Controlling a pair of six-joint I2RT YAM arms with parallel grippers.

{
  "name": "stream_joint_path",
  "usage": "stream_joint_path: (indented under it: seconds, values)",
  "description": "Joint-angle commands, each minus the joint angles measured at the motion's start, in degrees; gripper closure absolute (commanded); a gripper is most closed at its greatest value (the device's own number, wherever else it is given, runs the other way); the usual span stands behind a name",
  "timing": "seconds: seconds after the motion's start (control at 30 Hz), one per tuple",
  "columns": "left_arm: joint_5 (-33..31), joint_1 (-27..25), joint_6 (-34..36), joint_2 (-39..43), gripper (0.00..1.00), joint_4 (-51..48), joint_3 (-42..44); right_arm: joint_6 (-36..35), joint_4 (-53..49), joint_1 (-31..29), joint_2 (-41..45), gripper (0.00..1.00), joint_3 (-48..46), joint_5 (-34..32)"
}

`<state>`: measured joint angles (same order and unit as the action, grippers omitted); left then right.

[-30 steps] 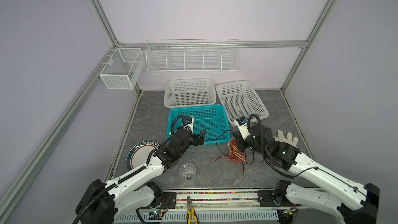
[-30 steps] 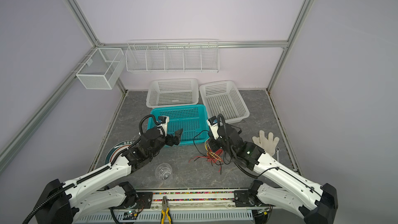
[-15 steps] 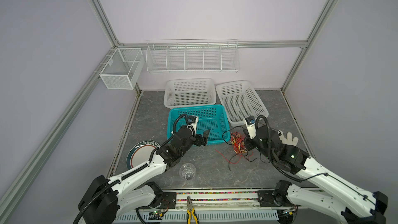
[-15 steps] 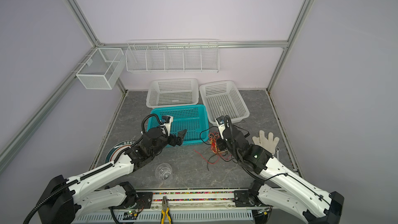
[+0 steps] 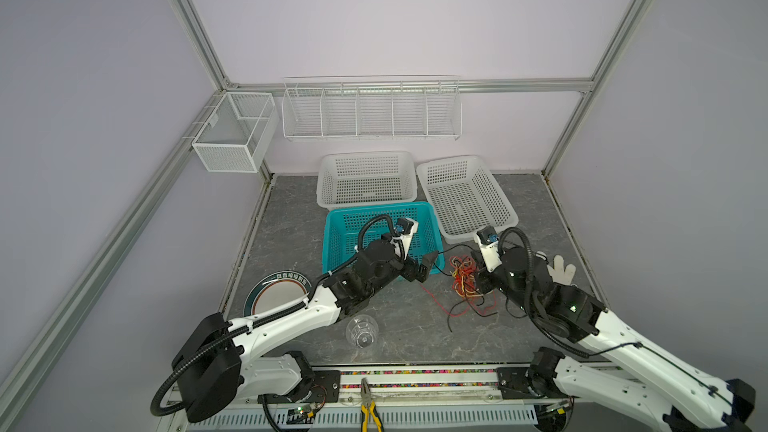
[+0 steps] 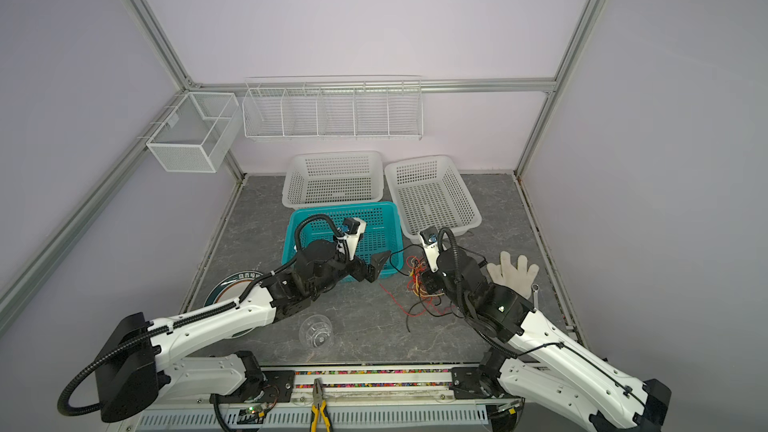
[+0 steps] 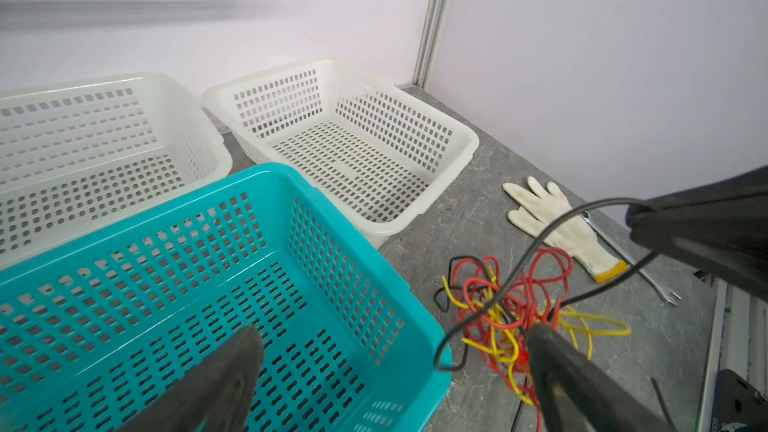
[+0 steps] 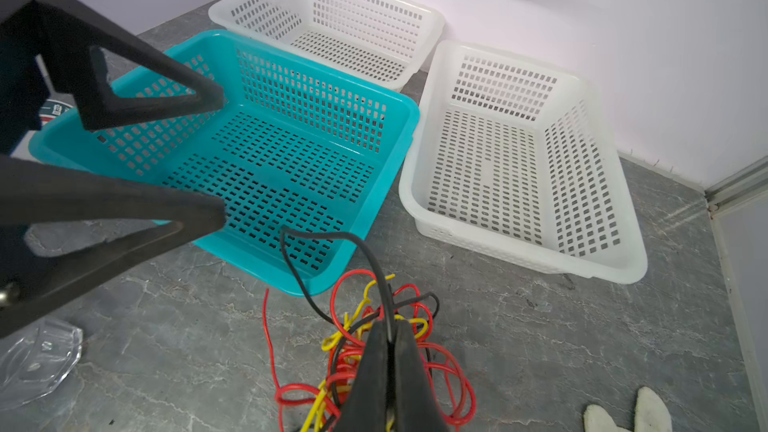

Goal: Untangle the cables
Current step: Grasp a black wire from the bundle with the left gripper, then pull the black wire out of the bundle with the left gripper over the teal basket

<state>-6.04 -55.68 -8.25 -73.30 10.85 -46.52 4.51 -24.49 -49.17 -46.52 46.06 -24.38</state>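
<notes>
Currently the cables point(image 5: 467, 280) lie knotted on the table point(image 5: 395, 326) just beside the teal basket point(image 5: 336, 218), right gripper point(image 8: 388, 338) pinching one black strand point(image 8: 332, 235), left gripper point(image 5: 428, 268) spread wide and empty, so untangling appears barely begun

- Teal basket point(image 7: 266, 170): glossy perforated plastic.
- White baskets point(image 7: 467, 145): duller, slightly translucent plastic.
- Tabletop point(image 7: 478, 209): matt grey, stone-veined.
- Glove point(image 7: 582, 243): rough knitted cloth.
- Cables point(image 7: 503, 317): smooth, shiny plastic sheathing.
</notes>
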Motion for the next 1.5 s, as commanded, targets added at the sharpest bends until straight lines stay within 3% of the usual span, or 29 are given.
stream_joint_path:
  seconds: [0.0, 0.23, 0.57, 0.63, 0.73, 1.07, 1.2, 1.47]
  values:
    - [-0.3, -2.6, 6.0, -3.0, 0.01, -4.2, -5.8, -1.1, 3.1, 0.7, 0.1, 0.94, -0.8, 2.3]
    - [3.2, -4.3, 12.7, -7.5, 0.01, -3.1, -8.0, -1.2, 3.8, 2.8, 0.7, 0.93, -1.8, 8.6]
    - [2.5, -4.3, 14.9, -14.7, 0.03, 0.0, -13.0, -1.5, 4.8, 4.2, 1.5, 0.93, -2.9, 13.9]
    - [2.9, -4.3, 14.9, -15.7, 0.08, 1.3, -13.5, -1.4, 4.9, 4.4, 1.6, 0.93, -3.2, 14.2]
    - [4.0, -4.3, 15.0, -17.2, 0.24, 2.6, -14.4, -1.1, 5.6, 4.7, 2.0, 0.93, -4.0, 14.4]
    - [5.5, -4.3, 13.9, -19.8, 1.00, 2.0, -18.3, 0.2, 7.1, 7.4, 5.4, 0.91, -7.1, 13.0]
    - [4.2, -4.3, 11.6, -19.8, 1.00, 3.9, -18.4, 1.8, 7.9, 8.8, 6.0, 0.83, -8.5, 12.9]
    - [6.5, -4.3, 4.3, -21.0, 1.00, 2.5, -25.2, 8.7, 17.9, 11.9, 3.1, 0.52, -14.7, 12.7]
